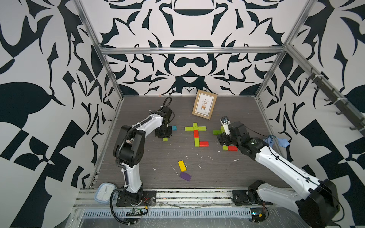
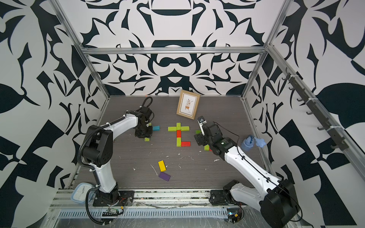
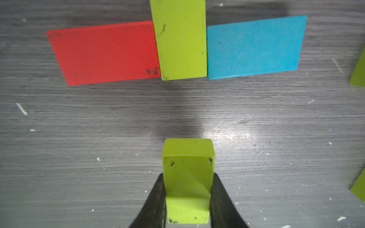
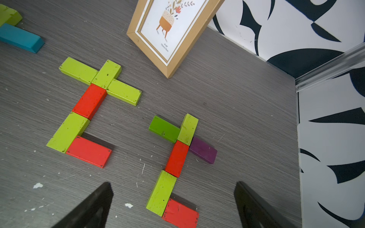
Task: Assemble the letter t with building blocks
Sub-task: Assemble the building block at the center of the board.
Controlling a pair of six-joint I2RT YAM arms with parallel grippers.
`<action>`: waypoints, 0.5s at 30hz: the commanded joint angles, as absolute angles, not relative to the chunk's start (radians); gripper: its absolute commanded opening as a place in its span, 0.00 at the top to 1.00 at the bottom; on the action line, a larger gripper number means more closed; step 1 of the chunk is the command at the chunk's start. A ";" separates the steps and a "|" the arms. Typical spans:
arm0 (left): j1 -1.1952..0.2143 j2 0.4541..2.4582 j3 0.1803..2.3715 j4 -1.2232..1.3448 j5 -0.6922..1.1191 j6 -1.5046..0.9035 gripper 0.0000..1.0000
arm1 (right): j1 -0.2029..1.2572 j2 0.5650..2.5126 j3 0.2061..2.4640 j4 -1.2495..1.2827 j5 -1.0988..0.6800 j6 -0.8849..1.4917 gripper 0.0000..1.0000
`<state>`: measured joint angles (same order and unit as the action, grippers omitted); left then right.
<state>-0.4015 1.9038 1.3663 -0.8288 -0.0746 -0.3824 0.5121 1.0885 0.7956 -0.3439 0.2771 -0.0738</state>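
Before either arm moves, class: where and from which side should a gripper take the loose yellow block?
Probably from straight above, pinching the yellow block by its two long edges at mid-length. It lies flat on the table, its narrow width suits the jaws, and the purple block crowds its near end.

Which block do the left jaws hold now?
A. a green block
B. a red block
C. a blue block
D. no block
A: in the left wrist view the left jaws are shut on the two sides of a green block, while the red block and the blue block lie free, apart from them.
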 commanded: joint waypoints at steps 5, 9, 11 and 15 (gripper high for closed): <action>-0.397 1.975 1.418 -0.856 -0.074 -0.387 0.71 | 0.514 1.052 0.830 -0.350 0.297 -0.064 0.01; -0.396 2.005 1.439 -0.863 -0.075 -0.402 0.70 | 0.514 1.049 0.825 -0.347 0.298 -0.064 0.01; -0.396 2.015 1.446 -0.865 -0.082 -0.409 0.69 | 0.516 1.049 0.825 -0.347 0.299 -0.064 0.01; -0.393 2.028 1.455 -0.862 -0.088 -0.419 0.68 | 0.516 1.052 0.825 -0.342 0.298 -0.066 0.01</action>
